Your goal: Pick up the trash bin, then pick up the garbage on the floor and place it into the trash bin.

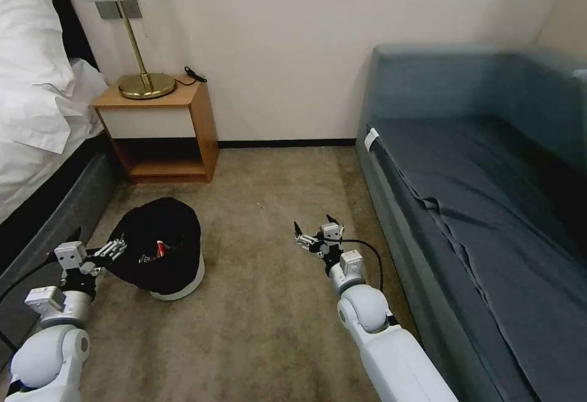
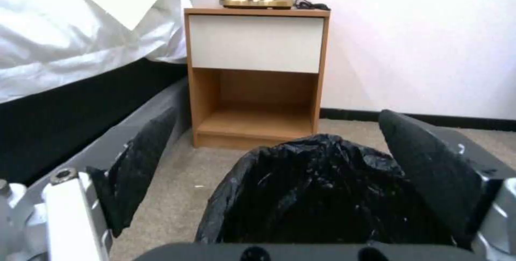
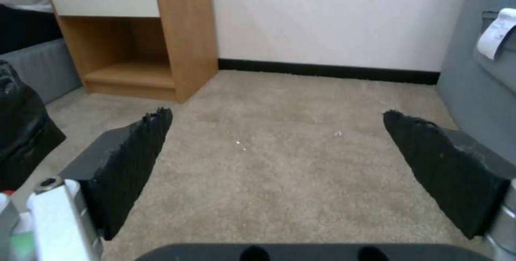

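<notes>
From the head view, the trash bin [image 1: 174,255] stands on the carpet near the bed, left of centre, with the left gripper [image 1: 116,248] at its near-left rim. The left wrist view shows its fingers [image 2: 430,164] spread wide around the black bag. The right wrist view shows the right gripper [image 3: 277,132] open over bare carpet [image 3: 279,164].

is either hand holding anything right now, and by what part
Nothing is held. The left hand is open at the trash bin's bag rim; the right hand is open over carpet.
</notes>
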Available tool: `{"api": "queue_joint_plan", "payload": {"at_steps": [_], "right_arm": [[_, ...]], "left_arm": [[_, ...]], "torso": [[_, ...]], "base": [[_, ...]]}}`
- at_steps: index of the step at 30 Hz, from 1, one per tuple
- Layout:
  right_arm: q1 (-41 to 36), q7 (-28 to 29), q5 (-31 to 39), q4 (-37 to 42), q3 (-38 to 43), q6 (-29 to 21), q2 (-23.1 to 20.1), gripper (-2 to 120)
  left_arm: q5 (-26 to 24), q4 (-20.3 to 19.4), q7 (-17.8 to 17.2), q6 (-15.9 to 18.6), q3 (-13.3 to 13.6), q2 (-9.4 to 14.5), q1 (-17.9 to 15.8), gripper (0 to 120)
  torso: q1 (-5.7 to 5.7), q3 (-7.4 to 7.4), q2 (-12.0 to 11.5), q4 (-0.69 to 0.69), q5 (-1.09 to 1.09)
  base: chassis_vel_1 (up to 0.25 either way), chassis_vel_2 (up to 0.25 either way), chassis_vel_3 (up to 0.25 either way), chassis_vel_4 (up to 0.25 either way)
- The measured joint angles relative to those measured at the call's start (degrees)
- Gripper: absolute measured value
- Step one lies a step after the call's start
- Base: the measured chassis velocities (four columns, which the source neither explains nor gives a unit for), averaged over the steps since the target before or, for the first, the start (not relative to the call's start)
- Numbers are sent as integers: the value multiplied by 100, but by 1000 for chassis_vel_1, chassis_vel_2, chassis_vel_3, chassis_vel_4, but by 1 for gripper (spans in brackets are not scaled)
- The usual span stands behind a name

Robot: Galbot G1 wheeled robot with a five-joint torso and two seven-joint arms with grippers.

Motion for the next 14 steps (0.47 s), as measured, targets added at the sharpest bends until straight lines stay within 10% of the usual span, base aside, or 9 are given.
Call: {"api": "queue_joint_plan", "payload": {"at_steps": [14], "right_arm": [[4,-1,-11,-4,-2,7,2,100]], "left_arm": [[-12,12,0,6,1,2,-5,100]], "torso": [[0,0,0,0,0]], "base": [[0,0,0,0]]}}
